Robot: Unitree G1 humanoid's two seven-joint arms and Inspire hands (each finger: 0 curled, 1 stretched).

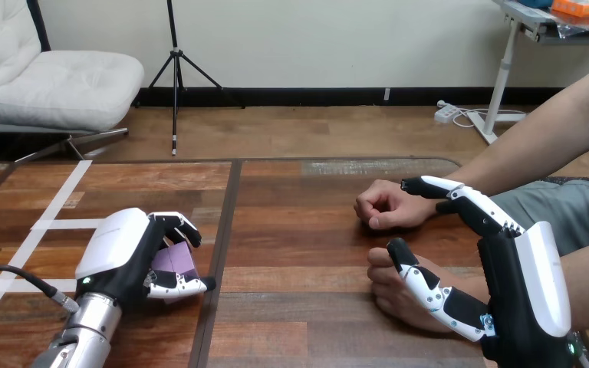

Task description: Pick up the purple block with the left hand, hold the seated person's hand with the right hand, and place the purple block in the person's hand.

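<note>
Item 1, left robot hand (115, 249): I find it at 8 o'clock in my head view, low over the worktop (299, 253), white back shell uppermost. Its fingers (176, 226) are curled over and the thumb (176, 287) is folded in beneath, closed round the purple block (175, 261). The block sits inside that grasp at the 3 o'clock side of the palm, one pale purple face showing between fingers and thumb. I cannot tell whether the block's underside touches the worktop.

Item 2, right robot hand (521, 284): at 4 o'clock, palm turned towards 9 o'clock, spread wide. Its fingers (460, 195) reach out nearly straight towards 10 o'clock and end at the wrist of the person's farther hand (383, 205), a loose fist resting on the worktop. Its thumb (426, 284) lies across the person's nearer hand (391, 299), which rests on the worktop at 5 o'clock. Nothing is curled round either hand (contact under the thumb I cannot confirm).

Item 3, surroundings: both of the person's forearms enter from 3 o'clock. The block and the person's nearer hand are well apart, with bare wooden worktop and a dark seam between them. White tape lines (54, 201) cross the worktop at 9 o'clock, beyond the left robot hand.
</note>
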